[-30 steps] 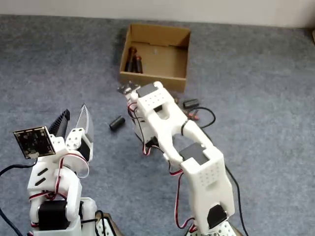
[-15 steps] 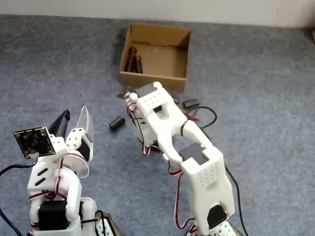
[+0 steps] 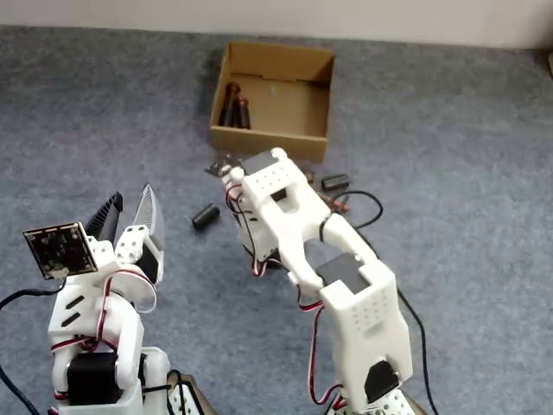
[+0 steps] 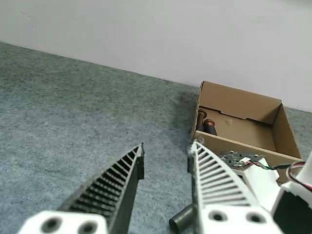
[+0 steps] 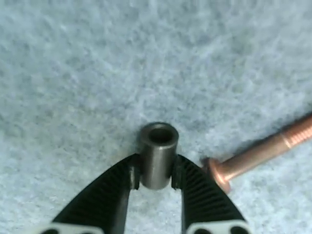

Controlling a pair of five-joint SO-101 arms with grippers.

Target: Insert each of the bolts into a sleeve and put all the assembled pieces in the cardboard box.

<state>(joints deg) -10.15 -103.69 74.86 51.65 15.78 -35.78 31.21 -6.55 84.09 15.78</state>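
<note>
My right tool (image 5: 156, 171) is closed down to the width of a sleeve. It has the held sleeve (image 5: 157, 155) pinched between its two fingers, one finger against each side, with the bore open towards the wrist camera. A copper bolt (image 5: 265, 150) lies on the grey bench (image 5: 73, 73) just beside it. The bolt's head is touching or nearly touching one finger; I cannot tell which. From above, the right arm (image 3: 289, 203) stretches from 5 o'clock towards the middle of the bench and covers that tool and what it grips.

My left tool (image 3: 133, 192) hangs at 8 o'clock of the bench, about half open with nothing between its fingers. A second sleeve (image 3: 205, 216) lies on its side at 3 o'clock from it, near but apart, and at 7 o'clock from the cardboard box (image 3: 270, 138). A third sleeve (image 3: 335, 182) lies at 5 o'clock from the box, just off its near wall, on the far side of the right arm.

My count is three sleeves outside the box, one of them gripped, and more than one loose bolt that I can make out. The box sits at 12 o'clock of the bench with the assembled pieces (image 3: 234, 105) leaning in its 9 o'clock corner. In the left wrist view I see two copper heads there, and I cannot tell whether there is a third.
</note>
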